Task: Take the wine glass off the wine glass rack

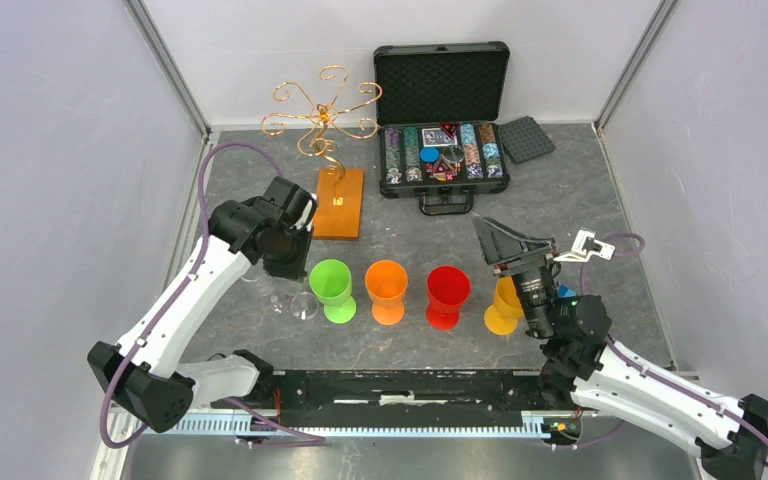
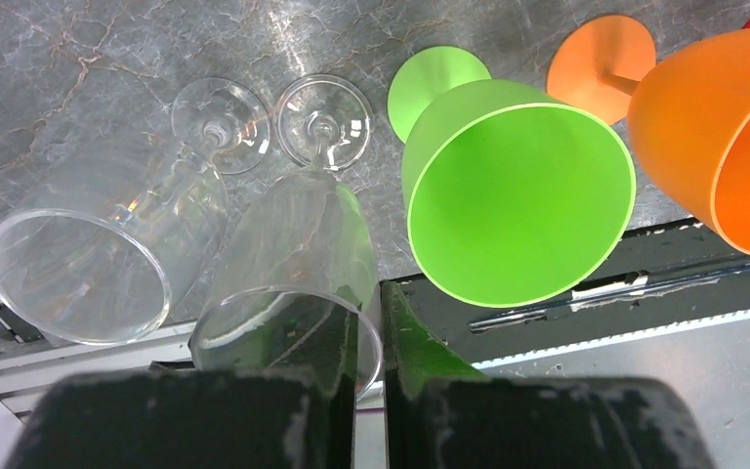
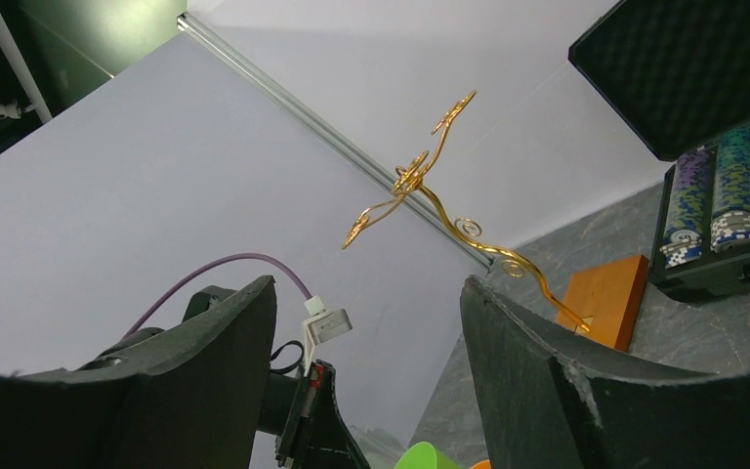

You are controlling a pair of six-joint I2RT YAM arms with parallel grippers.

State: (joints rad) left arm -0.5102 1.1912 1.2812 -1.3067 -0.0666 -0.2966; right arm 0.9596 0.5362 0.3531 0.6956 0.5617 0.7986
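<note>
L gripper (image 2: 369, 327) pinched, R gripper (image 3: 366, 288) spread.

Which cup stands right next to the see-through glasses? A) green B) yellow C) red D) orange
A: the green cup stands right beside the clear glass, and the orange cup comes after it.

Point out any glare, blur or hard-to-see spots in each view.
Left wrist: glare streaks the table; left fingers are dark and soft. Right wrist: right fingers shadowed, wine glass rack sharp. Top: evenly lit, but the clear wine glass nearly vanishes.
</note>
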